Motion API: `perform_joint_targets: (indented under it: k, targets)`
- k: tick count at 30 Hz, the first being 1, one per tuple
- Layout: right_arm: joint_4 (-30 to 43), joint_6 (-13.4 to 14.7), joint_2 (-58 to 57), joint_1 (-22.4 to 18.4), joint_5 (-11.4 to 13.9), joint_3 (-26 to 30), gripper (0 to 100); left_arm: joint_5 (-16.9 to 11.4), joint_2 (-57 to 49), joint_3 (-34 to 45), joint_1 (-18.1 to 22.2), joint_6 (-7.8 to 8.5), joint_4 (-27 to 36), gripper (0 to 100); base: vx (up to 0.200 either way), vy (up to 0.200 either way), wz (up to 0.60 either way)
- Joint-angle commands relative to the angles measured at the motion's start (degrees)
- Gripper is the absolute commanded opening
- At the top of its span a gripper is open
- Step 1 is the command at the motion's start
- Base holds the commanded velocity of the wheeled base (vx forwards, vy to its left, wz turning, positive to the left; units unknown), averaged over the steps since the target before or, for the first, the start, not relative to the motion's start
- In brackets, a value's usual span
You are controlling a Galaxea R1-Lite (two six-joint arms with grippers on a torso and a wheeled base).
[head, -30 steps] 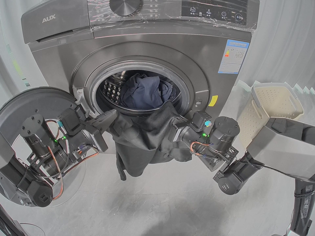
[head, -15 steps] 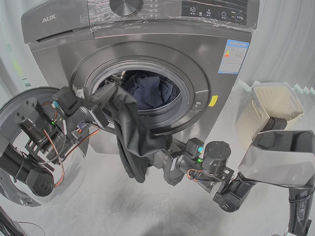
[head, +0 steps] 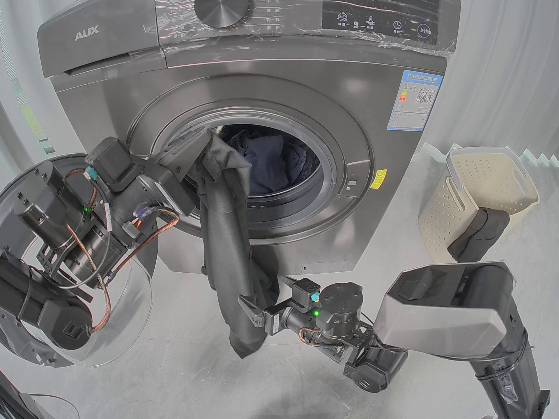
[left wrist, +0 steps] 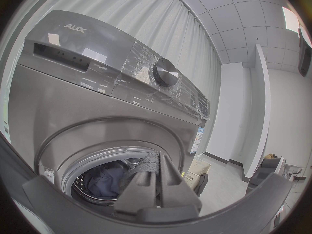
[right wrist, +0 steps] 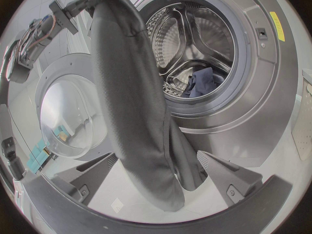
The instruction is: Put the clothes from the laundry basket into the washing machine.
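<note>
- Dark grey garment [head: 230, 245] hangs in one long fold in front of the washer [head: 303, 82], with its bottom end near the floor.
- Left claw [head: 195, 146] is clenched on the garment's top edge, up at the left side of the drum opening. In the left wrist view the fabric is pinched between the two fingers [left wrist: 172, 182].
- The top bunch sits right at the opening's left rim. The rest of the garment is outside the drum.
- Right claw [head: 251, 314] is low, below the opening and beside the garment's lower part. It is released, fingers spread wide. In the right wrist view the cloth hangs between them, not clamped.
- Navy clothes [head: 271, 155] are inside the drum, towards the bottom.
- Door [right wrist: 71, 114] is swung fully open on the washer's left, behind the left arm.
- Cream basket [head: 442, 216] is on the floor to the right of the washer, tilted, well apart from both claws.
</note>
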Motion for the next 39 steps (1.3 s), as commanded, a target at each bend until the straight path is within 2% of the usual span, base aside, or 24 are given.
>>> perform_joint_targets:
  k: [1, 4, 5, 6, 17, 23, 24, 30, 35, 37, 38, 39]
  targets:
    - [0.2, -0.1, 5.4, 0.0, -0.1, -7.5, 100, 0.1, -0.3, 0.0, -1.4, -0.01, -0.1, 0, 0.0, 0.0, 0.0]
    - [0.8, 0.0, 6.7, -0.5, -0.6, -13.5, 100, 0.2, -0.3, 0.3, -3.0, 0.08, -0.3, 0, 0.0, 0.0, 0.0]
    - [0.9, 0.1, 6.7, -0.6, -0.6, -13.7, 100, 0.3, -0.3, 0.3, -3.1, 0.08, -0.3, 0, 0.0, 0.0, 0.0]
    - [1.1, 0.1, 7.0, -1.1, -0.6, -16.2, 100, 1.1, -0.3, 0.4, -3.8, 0.08, -0.4, 0, 0.0, 0.0, 0.0]
    - [2.7, 0.1, 11.2, -4.6, -0.8, -26.0, 100, 1.6, -2.1, 0.2, -5.9, 0.08, -0.2, 0, 0.0, 0.0, 0.0]
    - [2.5, 0.1, 13.1, -5.6, -1.5, -27.6, 100, 1.5, -3.2, 0.2, -5.5, -0.01, 0.0, 0, 0.0, 0.0, 0.0]
    - [2.4, 0.1, 13.1, -5.6, -1.9, -27.6, 0, 1.5, -3.0, 0.2, -5.5, -0.01, 0.0, 0, 0.0, 0.0, 0.0]
    - [1.9, 0.3, 10.9, -5.7, -1.9, -27.0, 0, 1.5, -2.6, 0.4, -5.0, -0.28, -0.1, 0, 0.0, 0.0, 0.0]
    - [1.3, 0.7, 4.2, -6.7, -1.9, -21.4, 0, 1.5, -1.4, 0.8, -0.7, -0.45, 0.3, 0, 0.0, 0.0, 0.0]
    - [1.1, 0.8, 0.0, -7.3, -2.5, -16.7, 0, 0.9, 0.3, 2.1, 3.5, -0.28, 1.1, 0, 0.0, 0.0, 0.0]
    - [1.1, 0.8, 0.0, -7.3, -2.5, -16.7, 0, 0.9, 0.3, 2.1, 3.5, -0.28, 1.1, 0, 0.0, 0.0, 0.0]
    - [1.0, 1.0, -2.9, -7.8, -3.0, -13.6, 0, 0.5, 1.6, 3.4, 5.6, -0.19, 1.3, 0, 0.0, 0.0, 0.0]
